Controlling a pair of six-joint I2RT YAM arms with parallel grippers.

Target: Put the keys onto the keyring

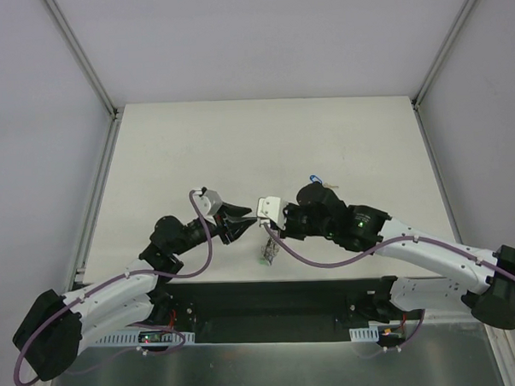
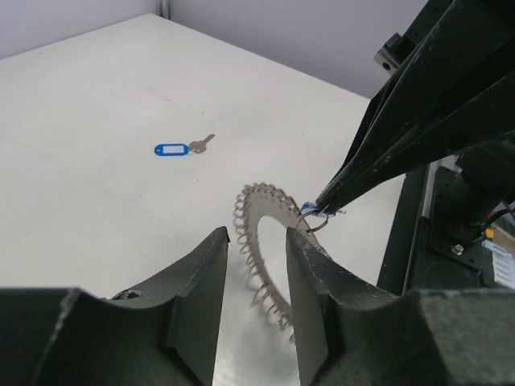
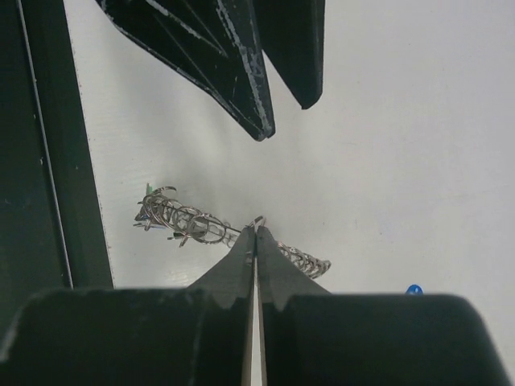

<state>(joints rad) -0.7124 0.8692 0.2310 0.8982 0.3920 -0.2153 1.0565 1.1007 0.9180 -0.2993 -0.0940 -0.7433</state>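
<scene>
R gripper [image 3: 256, 233]: jaws fully closed, pinching the rim of the keyring [image 3: 193, 225]. The ring hangs edge-on well above the table [image 2: 96, 96], toward the front edge. L gripper [image 2: 256, 237]: jaws part open, nothing held, tips just beside the ring. Small blue bit at R's tips, poss. a key already threaded, too small to tell. Blue-tag key [image 2: 181, 148] lies flat on the table, well apart.

Handling (est.): ring is light, a thin springy coil, slick metal; w/ one pinch point it'll prob. swing & flex. Grip for L: coil rim opp. R's pinch. Key is thin & flat, so take it by the plastic tag
</scene>
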